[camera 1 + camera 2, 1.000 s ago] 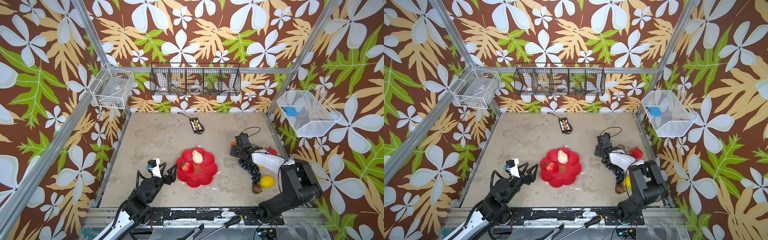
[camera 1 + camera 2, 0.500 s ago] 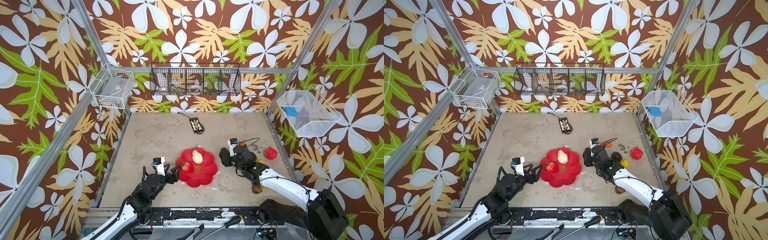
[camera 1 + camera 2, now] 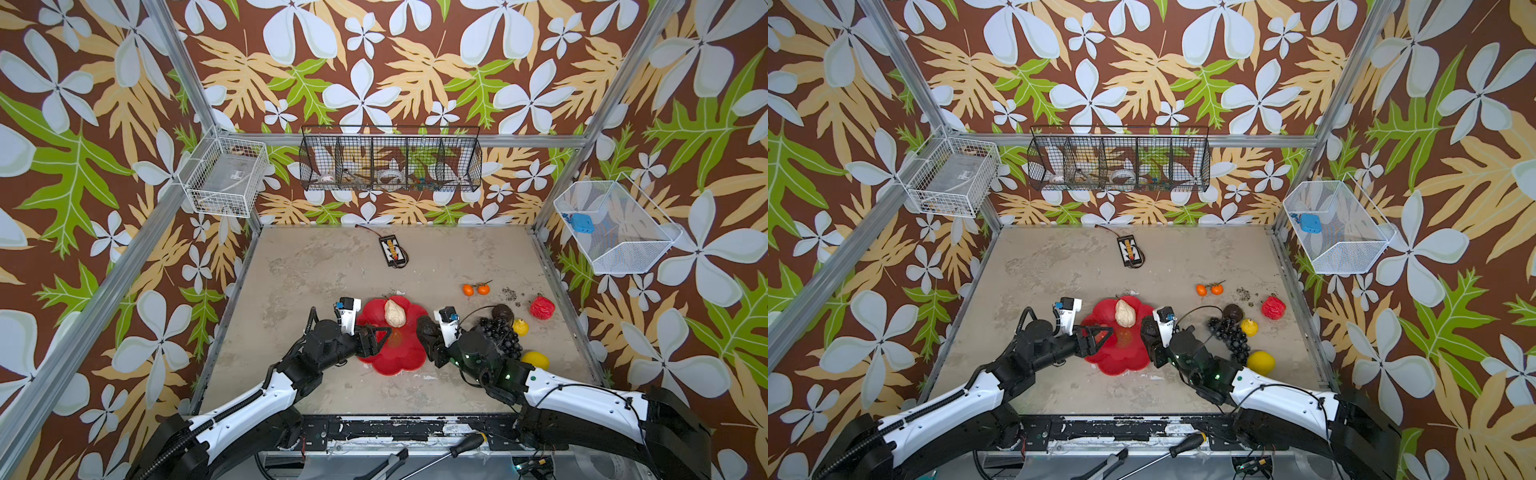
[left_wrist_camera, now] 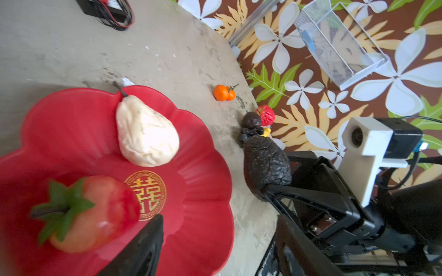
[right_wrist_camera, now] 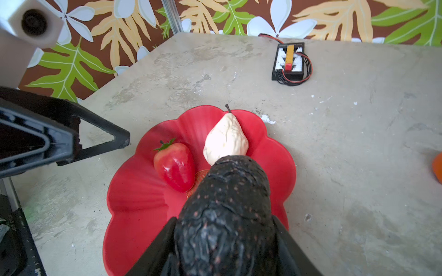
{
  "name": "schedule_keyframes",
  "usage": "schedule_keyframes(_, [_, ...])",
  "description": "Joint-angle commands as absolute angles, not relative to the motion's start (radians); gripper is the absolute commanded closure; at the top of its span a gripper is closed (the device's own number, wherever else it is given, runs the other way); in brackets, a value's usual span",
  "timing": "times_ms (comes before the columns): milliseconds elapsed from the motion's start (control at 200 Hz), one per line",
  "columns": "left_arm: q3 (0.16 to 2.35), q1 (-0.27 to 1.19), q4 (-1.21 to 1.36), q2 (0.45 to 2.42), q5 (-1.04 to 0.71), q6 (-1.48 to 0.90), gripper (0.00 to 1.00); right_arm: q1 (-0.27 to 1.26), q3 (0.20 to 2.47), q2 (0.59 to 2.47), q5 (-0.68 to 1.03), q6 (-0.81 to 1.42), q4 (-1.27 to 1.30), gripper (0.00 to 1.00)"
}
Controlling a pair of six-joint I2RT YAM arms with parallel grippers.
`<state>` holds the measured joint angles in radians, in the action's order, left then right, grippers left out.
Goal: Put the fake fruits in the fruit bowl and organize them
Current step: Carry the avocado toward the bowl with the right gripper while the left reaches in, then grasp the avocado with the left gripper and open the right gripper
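Fingers (image 5: 165,251) of the right gripper (image 5: 224,219): closed on either side of 1 dark avocado (image 5: 227,215), which fills the gap between them. The avocado is held at the right edge of the fruit bowl (image 3: 390,368), narrow end toward the middle. Whether it touches the rim cannot be told.

Fingers (image 5: 120,141) of the left gripper (image 3: 381,340): spread wide, holding nothing, above the bowl's left half.

Fruit bowl: 1 red flower-shaped dish with a gold emblem at its centre, near the front middle of the table (image 3: 311,270), between the 2 grippers.

In the bowl, 2 pieces:
- 1 cream pear (image 3: 395,313), on the far side, stem toward the rim.
- 1 red strawberry (image 5: 174,165), just beside the pear, near the emblem.

On the table, right of the bowl:
- 2 small oranges (image 3: 475,289), slightly apart, on 1 stem, farthest back.
- 1 red apple (image 3: 541,307), near the right edge.
- 1 dark round fruit (image 3: 503,311), touching the grapes.
- 1 bunch of dark grapes (image 3: 500,332), just behind the right arm.
- 2 yellow fruits, 1 small (image 3: 520,327), 1 larger (image 3: 535,360).

Other: 1 black device with cable (image 3: 392,250), at the back, well apart from the bowl.
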<state>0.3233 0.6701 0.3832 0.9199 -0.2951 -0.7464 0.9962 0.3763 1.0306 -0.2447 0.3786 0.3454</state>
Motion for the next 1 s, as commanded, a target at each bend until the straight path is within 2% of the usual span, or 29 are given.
schedule_keyframes(0, [0.343, 0.678, 0.438, 0.929, -0.392, -0.784, 0.23, 1.054, 0.371, 1.059, -0.335, 0.32, 0.483, 0.44])
schedule_keyframes(300, [0.394, 0.715, 0.399, 0.985, -0.424, -0.783, 0.2, 1.197, 0.386, 1.172, -0.445, 0.219, 0.624, 0.44])
schedule_keyframes(631, [0.411, 0.721, 0.371, 1.026, -0.442, -0.792, 0.19, 1.274, 0.431, 1.249, -0.521, 0.163, 0.66, 0.43])
schedule_keyframes(736, [0.414, 0.726, 0.374, 1.029, -0.45, -0.795, 0.23, 1.287, 0.441, 1.265, -0.54, 0.152, 0.663, 0.43])
schedule_keyframes(906, [0.41, 0.727, 0.391, 1.025, -0.46, -0.797, 0.34, 1.289, 0.446, 1.279, -0.551, 0.152, 0.672, 0.43])
schedule_keyframes(996, [0.41, 0.727, 0.393, 1.023, -0.46, -0.796, 0.35, 1.289, 0.446, 1.282, -0.555, 0.152, 0.675, 0.43])
